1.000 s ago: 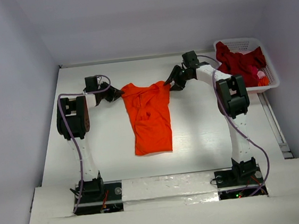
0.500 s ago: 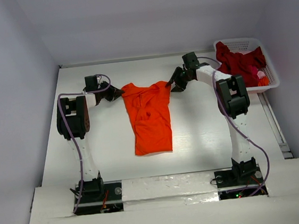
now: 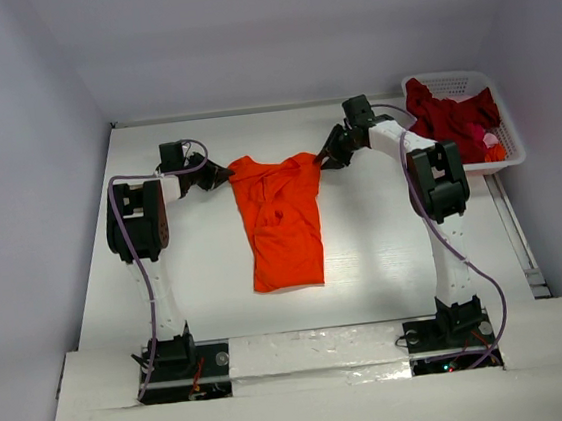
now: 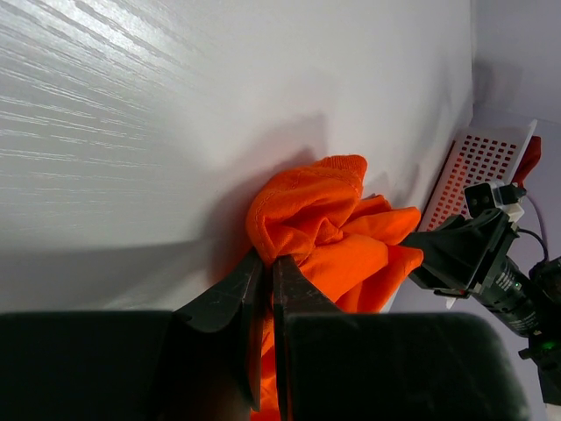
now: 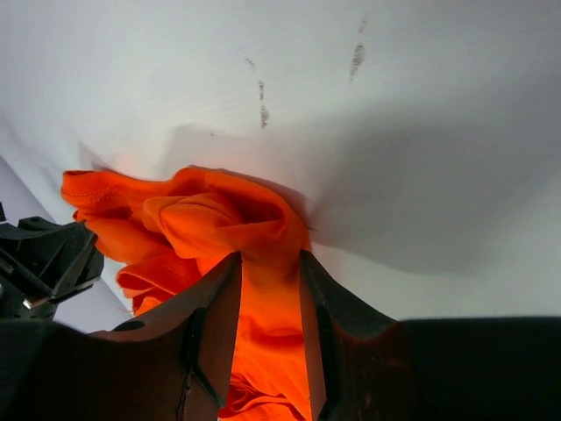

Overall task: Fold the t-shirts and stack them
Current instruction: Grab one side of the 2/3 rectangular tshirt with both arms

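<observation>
Note that the bright orange cloth t-shirt (image 3: 282, 220) lies mid-surface on the white surface (image 3: 386, 250). Your left hand (image 3: 226, 174) is pinched almost closed on the shirt's 10 o'clock corner. Your right hand (image 3: 323, 159) is part open around bunched cloth at its 2 o'clock corner. A dark crimson cloth t-shirt (image 3: 447, 118) fills the white latticed plastic basket (image 3: 502, 163) at 2 o'clock.

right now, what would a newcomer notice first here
A bright orange t-shirt lies spread in the middle, its far left corner pinched by the left hand and the right hand part open around its far right corner. At the far right corner, a white basket holds a dark red t-shirt.
</observation>
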Robot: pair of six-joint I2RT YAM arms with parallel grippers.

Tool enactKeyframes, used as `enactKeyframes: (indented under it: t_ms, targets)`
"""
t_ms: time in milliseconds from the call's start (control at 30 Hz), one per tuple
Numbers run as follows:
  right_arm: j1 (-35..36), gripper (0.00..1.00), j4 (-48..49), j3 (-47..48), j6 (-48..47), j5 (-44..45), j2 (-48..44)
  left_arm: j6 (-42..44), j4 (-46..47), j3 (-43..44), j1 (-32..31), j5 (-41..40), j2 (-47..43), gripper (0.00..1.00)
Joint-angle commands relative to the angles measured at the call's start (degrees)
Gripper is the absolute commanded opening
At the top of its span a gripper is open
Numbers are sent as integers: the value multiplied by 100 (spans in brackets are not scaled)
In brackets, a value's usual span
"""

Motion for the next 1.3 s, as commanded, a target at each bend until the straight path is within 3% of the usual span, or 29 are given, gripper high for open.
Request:
enactKeyframes:
  t_ms: [0,267,1100,1267]
  targets:
    - [55,38,-45,353,-56,24,25,-18,5,161,12,123,-485,2]
    - [55,39,-238,652,-188,68,166,-18,-13,188,12,132,-520,2]
    - [160,39,-229,292,59,112,-45,-35,-74,276,12,185,-573,2]
    - [160,26,-255,318,67,138,-28,-26,-100,311,12,176,-591,2]
